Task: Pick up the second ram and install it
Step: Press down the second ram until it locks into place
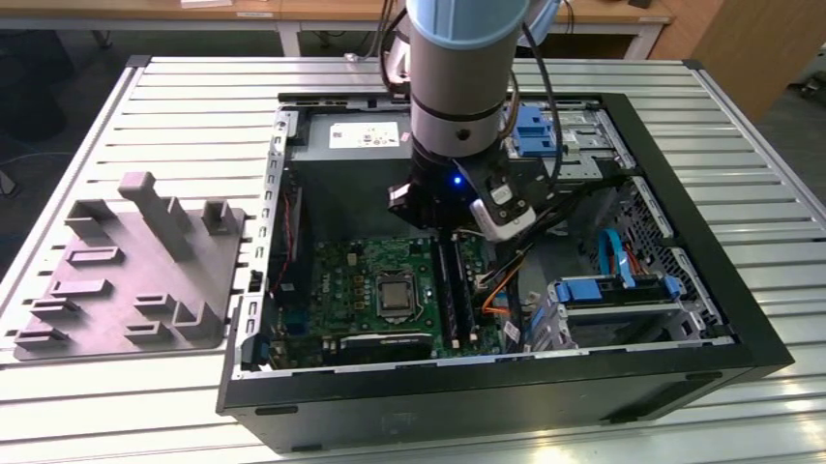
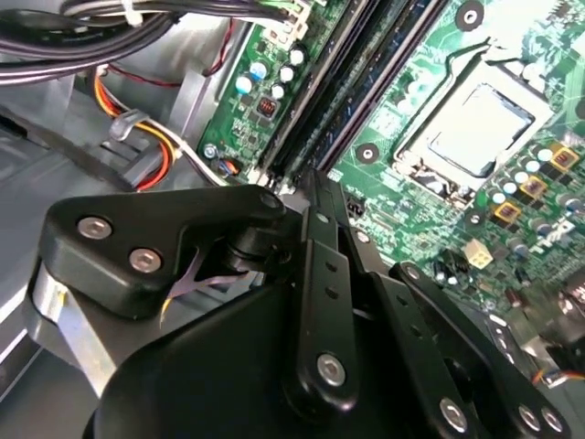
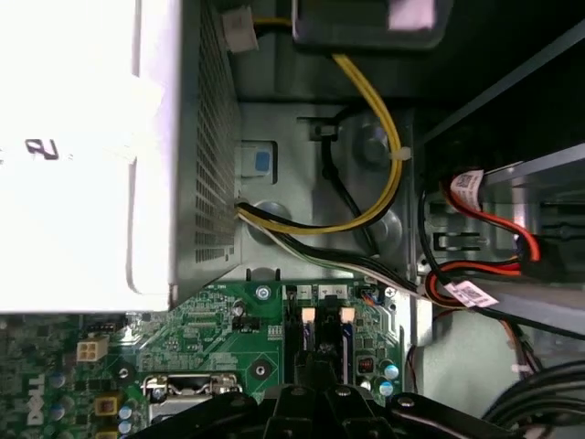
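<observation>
Down inside the open computer case (image 1: 703, 319), my pincer (image 2: 315, 197) sits right over the motherboard's (image 1: 355, 280) black memory slots (image 1: 450, 290), beside the processor socket (image 2: 475, 128). Its linkage closes to a narrow tip at the slot ends, but I cannot tell whether anything is gripped. One dark bluish-green ram stick (image 2: 388, 64) lies seated along a slot. The case rests on the slatted metal desk (image 1: 193, 106).

The motherboard (image 1: 374, 280) showed bright green with black slot rails (image 1: 448, 285) and a silver processor socket (image 2: 475, 128). The gripper (image 2: 315, 197) was mostly matte black. Yellow, red and black cables (image 3: 384, 174) crossed the grey case (image 1: 722, 290); blue drive brackets (image 1: 606, 288) stood out. The table (image 1: 181, 116) was silver, ribbed.
</observation>
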Action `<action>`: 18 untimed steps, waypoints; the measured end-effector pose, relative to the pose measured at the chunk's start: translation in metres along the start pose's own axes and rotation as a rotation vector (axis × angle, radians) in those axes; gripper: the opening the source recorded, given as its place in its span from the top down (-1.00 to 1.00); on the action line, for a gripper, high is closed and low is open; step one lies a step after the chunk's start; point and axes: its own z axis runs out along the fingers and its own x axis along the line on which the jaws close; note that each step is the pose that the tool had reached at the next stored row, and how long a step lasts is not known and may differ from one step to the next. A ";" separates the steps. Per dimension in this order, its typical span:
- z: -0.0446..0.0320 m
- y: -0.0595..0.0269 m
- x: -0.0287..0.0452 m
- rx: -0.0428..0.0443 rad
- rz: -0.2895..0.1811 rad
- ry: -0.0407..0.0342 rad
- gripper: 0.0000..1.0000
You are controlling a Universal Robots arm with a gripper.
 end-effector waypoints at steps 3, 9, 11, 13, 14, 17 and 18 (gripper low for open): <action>-0.0008 0.0001 -0.0001 -0.0003 0.000 -0.0002 0.80; -0.0014 -0.0069 -0.0002 0.0000 0.000 0.0000 0.80; -0.0018 -0.0113 -0.0003 0.0001 0.000 0.0000 0.80; -0.0022 -0.0165 -0.0004 0.0002 0.000 0.0001 0.80; -0.0024 -0.0191 -0.0004 0.0001 0.000 0.0000 0.80; -0.0030 -0.0274 -0.0006 0.0001 0.000 0.0000 0.80; -0.0032 -0.0301 -0.0007 0.0002 0.000 0.0001 0.80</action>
